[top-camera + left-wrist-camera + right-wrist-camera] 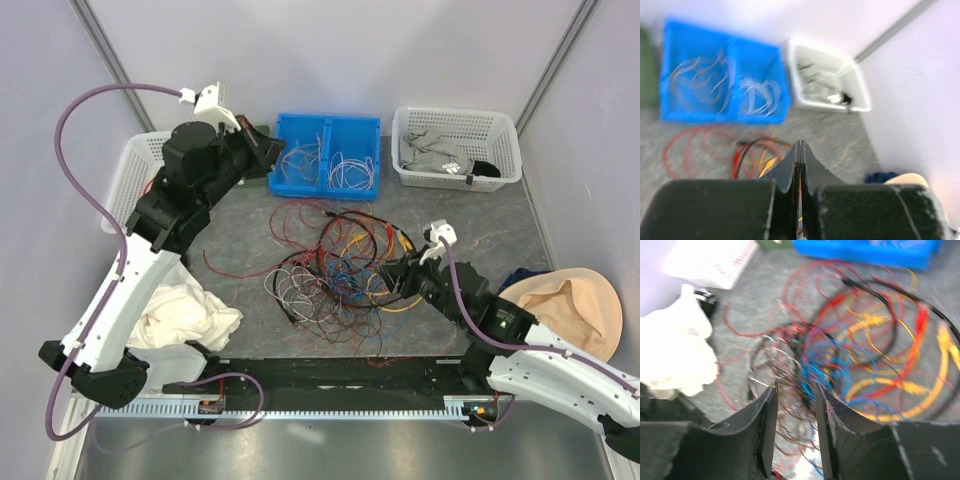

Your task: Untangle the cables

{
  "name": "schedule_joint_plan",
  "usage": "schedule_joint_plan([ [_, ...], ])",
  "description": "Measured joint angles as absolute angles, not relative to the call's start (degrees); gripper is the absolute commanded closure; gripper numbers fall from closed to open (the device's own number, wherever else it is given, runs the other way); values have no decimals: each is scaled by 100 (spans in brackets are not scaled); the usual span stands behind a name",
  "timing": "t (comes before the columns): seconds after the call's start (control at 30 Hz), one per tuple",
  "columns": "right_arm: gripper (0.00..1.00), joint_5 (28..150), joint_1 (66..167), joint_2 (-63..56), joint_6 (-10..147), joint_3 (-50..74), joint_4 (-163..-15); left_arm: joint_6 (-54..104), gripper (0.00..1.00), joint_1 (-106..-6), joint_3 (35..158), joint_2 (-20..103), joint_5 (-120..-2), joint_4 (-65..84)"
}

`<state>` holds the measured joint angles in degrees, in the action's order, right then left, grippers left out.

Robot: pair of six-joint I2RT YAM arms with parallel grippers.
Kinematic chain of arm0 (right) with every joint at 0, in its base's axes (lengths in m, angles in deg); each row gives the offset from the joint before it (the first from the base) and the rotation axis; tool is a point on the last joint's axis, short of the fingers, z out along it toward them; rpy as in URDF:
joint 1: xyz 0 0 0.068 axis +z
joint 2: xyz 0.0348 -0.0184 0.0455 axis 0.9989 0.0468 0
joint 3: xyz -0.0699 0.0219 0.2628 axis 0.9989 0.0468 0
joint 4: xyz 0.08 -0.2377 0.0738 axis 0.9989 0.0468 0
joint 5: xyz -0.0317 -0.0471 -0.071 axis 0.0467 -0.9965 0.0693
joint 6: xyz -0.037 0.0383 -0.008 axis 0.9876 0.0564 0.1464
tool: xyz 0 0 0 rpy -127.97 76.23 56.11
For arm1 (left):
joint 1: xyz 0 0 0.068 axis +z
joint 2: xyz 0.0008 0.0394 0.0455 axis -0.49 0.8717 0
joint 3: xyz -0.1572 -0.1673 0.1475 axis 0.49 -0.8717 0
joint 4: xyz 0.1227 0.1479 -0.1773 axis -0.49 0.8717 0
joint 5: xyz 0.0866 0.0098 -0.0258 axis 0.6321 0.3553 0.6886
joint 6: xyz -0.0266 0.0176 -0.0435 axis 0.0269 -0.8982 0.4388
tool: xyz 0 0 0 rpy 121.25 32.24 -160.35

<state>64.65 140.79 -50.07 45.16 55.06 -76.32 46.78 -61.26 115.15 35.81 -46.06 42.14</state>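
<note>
The cables (340, 265) lie in a tangled heap of red, orange, yellow, blue, black and thin pale wires in the middle of the grey table. My right gripper (392, 275) is at the heap's right edge. In the right wrist view it (796, 386) is open, with thin wires and blue loops (830, 365) showing between and beyond the jaws. My left gripper (268, 152) is raised at the back left beside the blue bin. In the left wrist view it (800, 143) is shut and looks empty, with red and orange cables (715, 150) on the table beyond it.
A blue two-part bin (322, 190) at the back holds loose pale wires. A white basket (455, 180) with cloth stands at the back right, and another (135, 170) at the far left. A white cloth (185, 315) lies front left, a beige hat (570, 305) front right.
</note>
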Motion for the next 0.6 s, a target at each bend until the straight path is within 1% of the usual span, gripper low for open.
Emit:
schedule_joint_plan([
  [0.03,57,6524,14079,-4911,4542,5401,-7707,4606,78,-6168,11714,3656,-4698,4192],
  [0.07,57,6562,14079,-4806,4567,5312,-7814,4547,50,-6201,11786,3684,-4720,4166],
  [0.13,56,6647,14079,-4672,4595,5238,-7991,4448,26,-6242,11640,3684,-4725,4164],
  [0.17,56,6673,14079,-4651,4601,5238,-8026,4479,6,-6255,11327,3656,-4663,4094],
  [0.2,56,6677,14079,-4638,4601,5238,-8035,4463,1,-6258,11081,3647,-4600,4127],
  [0.37,55,6695,14079,-4616,4615,5238,-8067,4614,1,-6236,9520,4021,-4032,4227],
  [0.43,55,6691,14079,-4616,4621,5238,-8065,4748,2,-6188,9124,4270,-3870,4306],
  [0.47,55,6691,14079,-4616,4626,5238,-8065,4842,7,-6150,9011,4370,-3782,4313],
  [0.6,55,6673,14079,-4613,4636,5244,-8070,5198,15,-5910,8912,4877,-3468,4201],
])
